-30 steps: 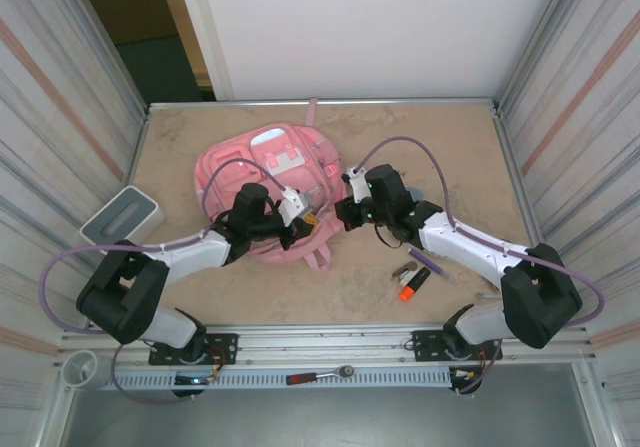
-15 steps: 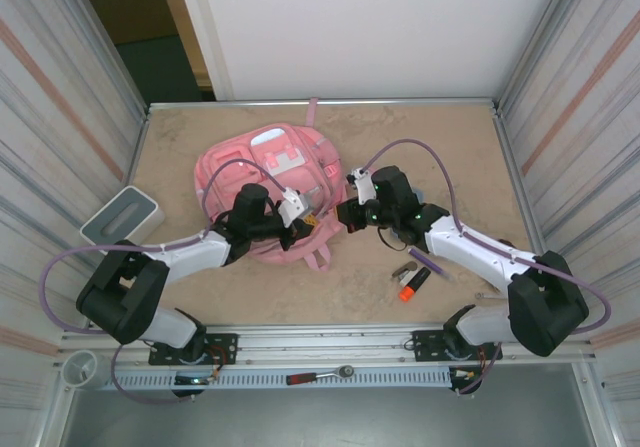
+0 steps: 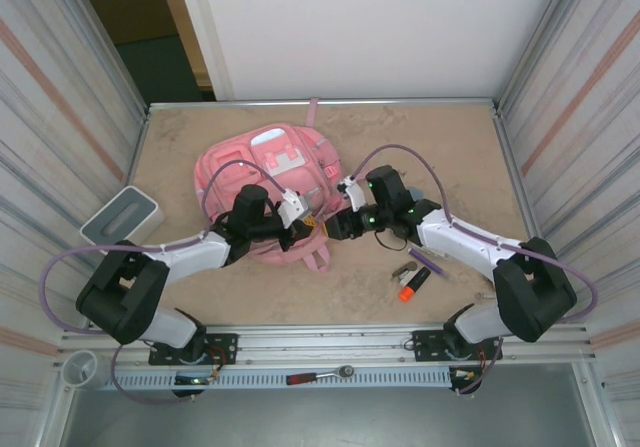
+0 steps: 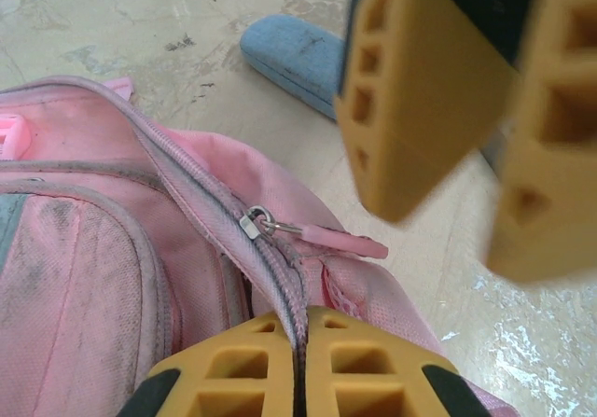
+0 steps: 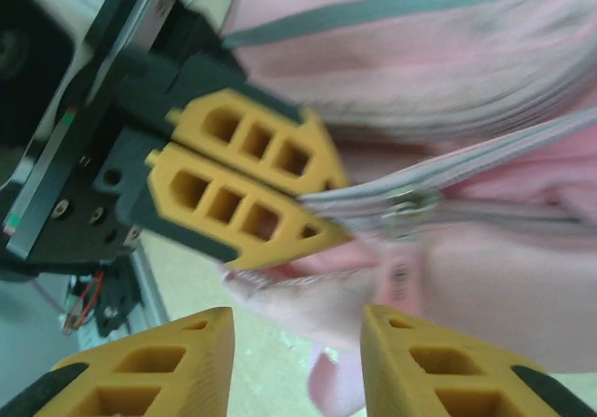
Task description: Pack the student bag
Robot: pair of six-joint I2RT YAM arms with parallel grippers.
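Pinches the grey zip strip (image 4: pixel 191 179) of the pink student bag (image 3: pixel 265 172) with the left gripper (image 4: pixel 300 347), both fingers pressed together on the fabric with no gap between. Gives the same grip in the right wrist view, with the zip strip coming out from between the yellow fingertips. Holds the right gripper (image 5: pixel 298 328) partly open, with nothing between its fingers (image 5: pixel 438 361), facing the left gripper and very near to it, but not touching.

Has the metal zip slider (image 4: pixel 252 223) just beyond the left fingertips, on the zip strip, with a pink pull tab (image 4: pixel 345 243) lying out from it toward the right gripper. Has the student bag lying flat on the table (image 3: pixel 430 147), partly under the left gripper and spreading away beyond it, front pockets facing up.

Shows a blue-grey oblong case (image 4: pixel 289 58) on the table further beyond the zip slider, near the fingers of the right gripper. Shows, behind the right gripper and beside its arm, an orange and black marker (image 3: pixel 414 285) with a purple pen (image 3: pixel 430 260) just beside it. Shows a grey-white box (image 3: pixel 120 217) well apart behind the left gripper, at the outer side of its arm.
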